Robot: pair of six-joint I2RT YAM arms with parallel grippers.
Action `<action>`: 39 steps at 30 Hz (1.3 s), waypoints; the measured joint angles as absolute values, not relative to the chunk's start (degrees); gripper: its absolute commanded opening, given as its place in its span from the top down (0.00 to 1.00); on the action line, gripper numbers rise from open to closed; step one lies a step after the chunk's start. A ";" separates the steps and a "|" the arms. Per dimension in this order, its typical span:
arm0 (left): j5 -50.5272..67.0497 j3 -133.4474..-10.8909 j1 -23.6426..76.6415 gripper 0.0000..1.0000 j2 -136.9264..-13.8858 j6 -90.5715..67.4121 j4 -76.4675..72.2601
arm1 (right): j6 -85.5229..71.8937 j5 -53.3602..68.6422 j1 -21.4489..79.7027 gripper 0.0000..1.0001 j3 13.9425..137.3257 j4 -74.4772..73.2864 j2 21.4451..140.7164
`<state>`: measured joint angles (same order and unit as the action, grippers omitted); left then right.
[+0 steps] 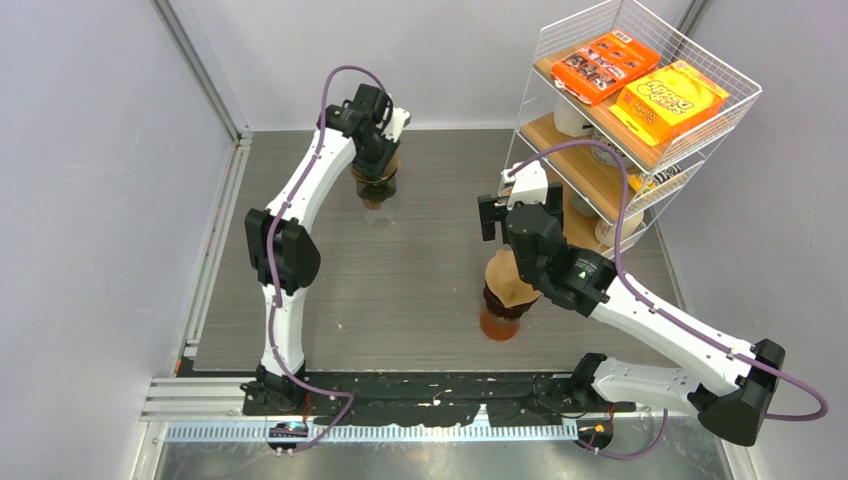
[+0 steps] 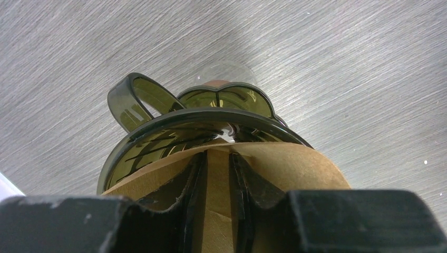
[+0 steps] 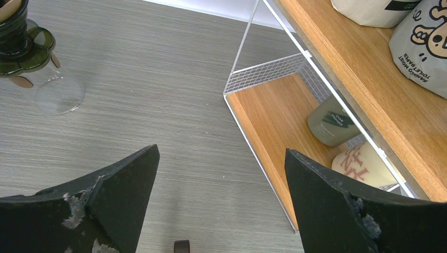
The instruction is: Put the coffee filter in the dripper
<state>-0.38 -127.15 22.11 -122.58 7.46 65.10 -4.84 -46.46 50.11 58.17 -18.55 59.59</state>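
A dark green dripper with a loop handle sits on a glass carafe at the far middle of the table. My left gripper is shut on a fold of a brown paper coffee filter, holding it at the dripper's rim, partly inside the cone. In the top view the left gripper stands directly over the dripper. My right gripper is open and empty above bare table, beside the shelf rack. The dripper also shows at the far left of the right wrist view.
A stack of brown filters in an orange holder stands under my right arm. A white wire shelf rack with orange boxes, mugs and packages stands at the back right; its lower wooden shelf is close to my right gripper.
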 measured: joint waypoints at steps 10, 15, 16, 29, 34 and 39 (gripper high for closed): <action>-0.54 -127.15 22.11 0.74 -122.39 6.63 65.04 | -4.86 -46.46 50.11 0.04 58.15 -18.52 59.59; -1.04 -127.13 22.11 0.72 -121.51 6.22 65.01 | -4.86 -46.44 50.11 0.05 58.17 -18.52 59.59; -1.08 -127.09 22.11 0.71 -121.25 6.22 64.99 | -4.86 -46.44 50.11 0.05 58.15 -18.52 59.59; -2.50 -126.85 22.11 0.68 -117.21 5.37 64.64 | -4.86 -46.48 50.11 0.05 58.15 -18.52 59.59; -3.97 -127.22 22.11 0.59 -114.50 3.20 64.53 | -4.86 -46.81 50.11 0.05 58.15 -18.52 59.59; -5.41 -124.31 22.11 0.23 -104.51 0.01 61.28 | -4.91 -47.81 50.11 0.05 58.15 -18.50 59.42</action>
